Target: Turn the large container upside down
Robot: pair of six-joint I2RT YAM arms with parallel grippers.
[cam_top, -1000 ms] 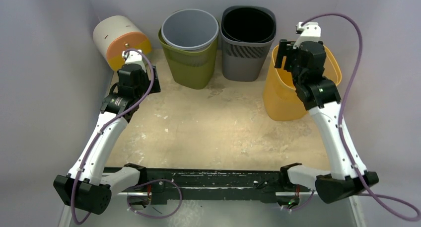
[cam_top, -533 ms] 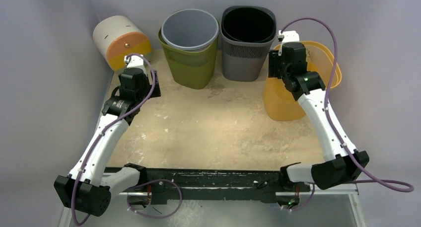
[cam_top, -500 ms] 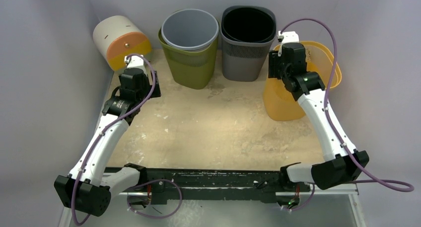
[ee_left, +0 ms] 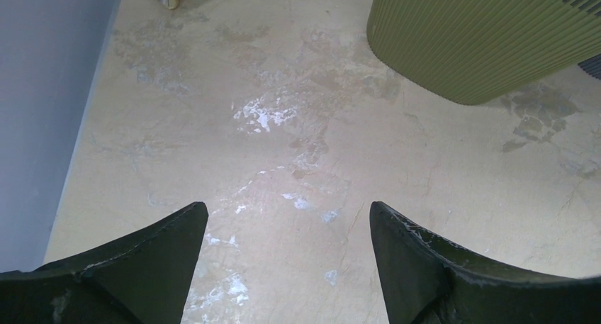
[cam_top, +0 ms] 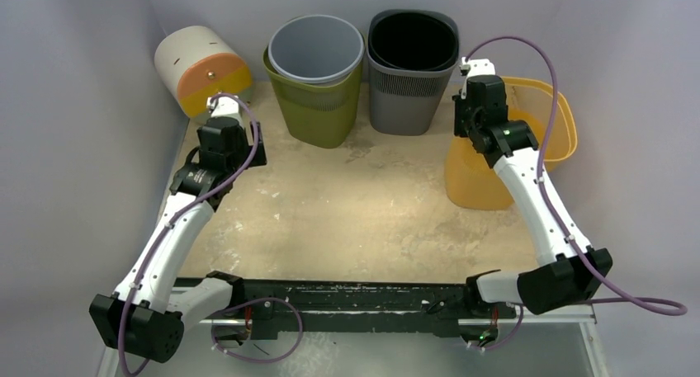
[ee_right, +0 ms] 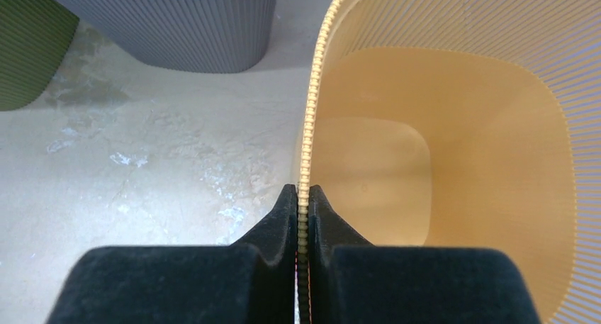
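Right now the yellow bin [cam_top: 483,179], a thin-walled plastic tub with fine vertical ribs and rounded corners, stands mouth up just to the right of the dark grey bin [cam_top: 409,96] and a little nearer the arms. A narrow strip of bare worktop [cam_top: 355,204] separates the two. The right gripper [ee_right: 303,193] is pinched tight on the yellow bin's rim at the side facing the dark grey bin. One black finger [ee_right: 280,225] sits outside the wall and the other inside, with the serrated edge running up between them.

The dark grey bin is also ribbed, squarish, with a black interior. Just to its left stands an olive green ribbed bin [cam_top: 318,113] with a smooth pale grey bin [cam_top: 316,51] nested inside it. Well to the left of that, a white and orange cylinder [cam_top: 202,68] lies on its side against the wall.

The left gripper [ee_left: 287,209] hangs wide open and empty above the worktop, well left of the dark grey bin and nearer the arms. The worktop is beige, blotchy and scuffed, with a broad open stretch on the near side of the dark grey bin. The enclosure wall stands close beyond the yellow bin.
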